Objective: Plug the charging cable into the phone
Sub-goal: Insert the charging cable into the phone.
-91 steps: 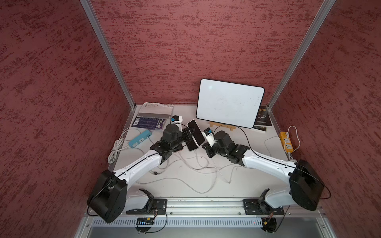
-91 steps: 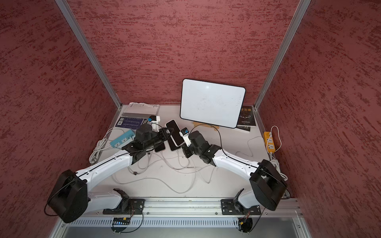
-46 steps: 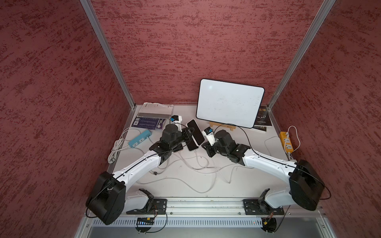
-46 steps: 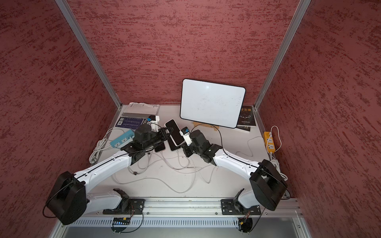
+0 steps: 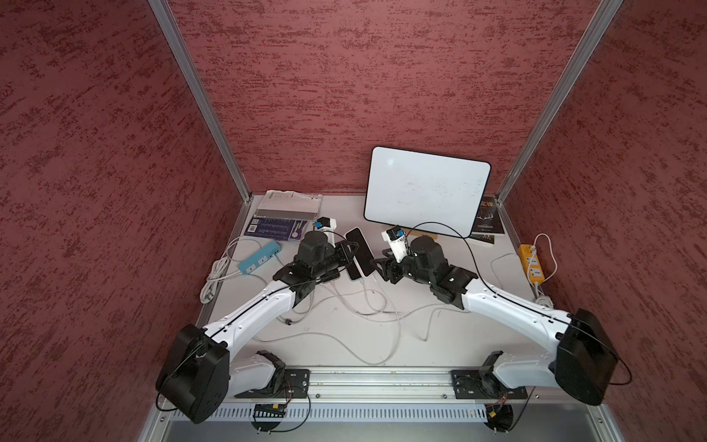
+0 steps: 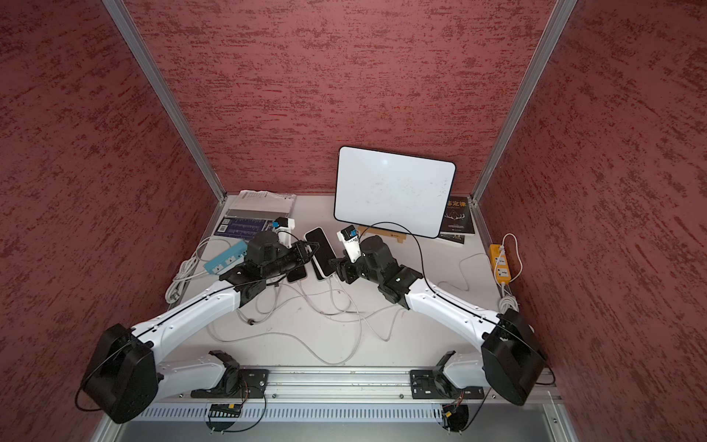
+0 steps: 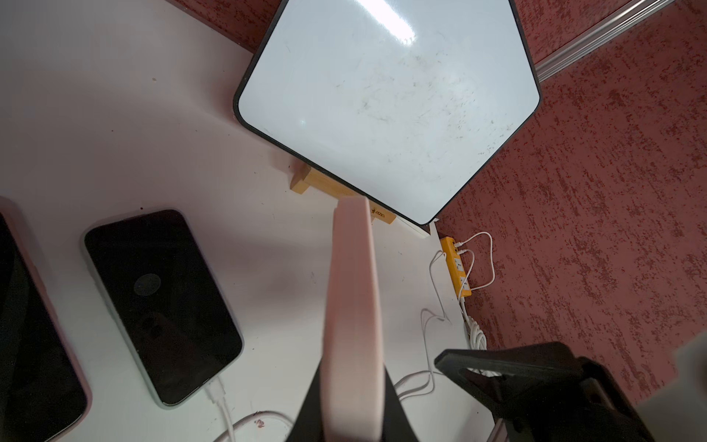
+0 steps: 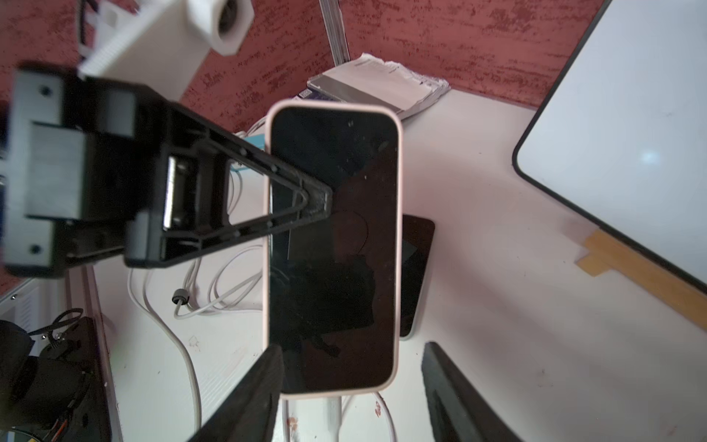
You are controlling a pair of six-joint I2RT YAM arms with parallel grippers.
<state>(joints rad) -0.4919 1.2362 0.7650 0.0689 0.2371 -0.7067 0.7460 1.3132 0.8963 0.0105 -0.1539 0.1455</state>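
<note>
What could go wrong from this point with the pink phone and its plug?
1. The right gripper stands open around the white plug at the end of the pink phone; if it is not fully seated, it may work loose.
2. The left gripper pinches the pink phone with narrow tips above another phone; a slip could drop it there.

Red textured walls [image 5: 344, 95] enclose a white tabletop [image 5: 459, 344].

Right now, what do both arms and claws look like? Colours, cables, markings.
Both match: left arm and right arm have white tube links, bulky black joint housings and a thin black cable running outside along each. Left claw and right claw are black, with open-framed triangular fingers. A white camera block with a blue patch sits on each wrist. No markings legible.
</note>
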